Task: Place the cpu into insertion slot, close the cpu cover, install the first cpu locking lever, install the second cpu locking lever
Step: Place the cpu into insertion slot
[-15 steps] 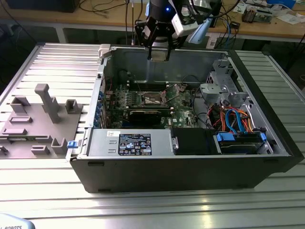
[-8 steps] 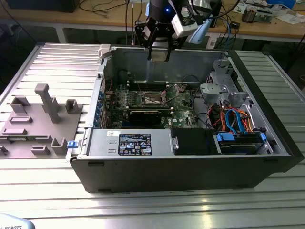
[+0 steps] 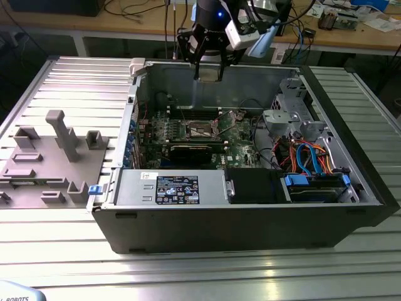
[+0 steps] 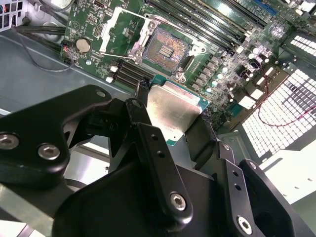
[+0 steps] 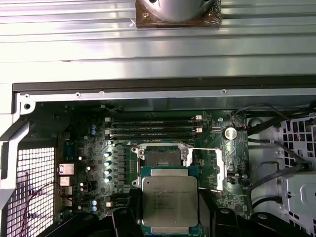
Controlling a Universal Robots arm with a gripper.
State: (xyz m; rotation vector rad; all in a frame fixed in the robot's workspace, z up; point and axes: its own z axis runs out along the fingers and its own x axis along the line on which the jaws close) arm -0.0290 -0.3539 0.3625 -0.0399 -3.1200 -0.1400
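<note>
Holding 1 cpu by two opposite edges, the gripper has its 2 black fingers clamped on the chip, silvery lid showing between them in both wrist views; cpu is up in the air, not seated. In the exterior view the gripper hangs above the far wall of 1 open pc case, clear of the green motherboard inside. 1 insertion slot sits bare, dark contact field exposed, w/ metal rim round it; same slot in the second wrist view lies beyond the chip's far edge. 1 cpu cover is swung open, its frame lying flat just beside the slot w/ green board visible thru the window. 2 banks of long memory slots flank the socket, 1 each side; exact nr per bank hard to tell. 1 coin battery sits near the open cover. Exterior view's right: 1 grey drive cage and a bunch of blue + orange cables. Exterior view's left: 1 grey fixture block on the ribbed table, right next to the case.
</note>
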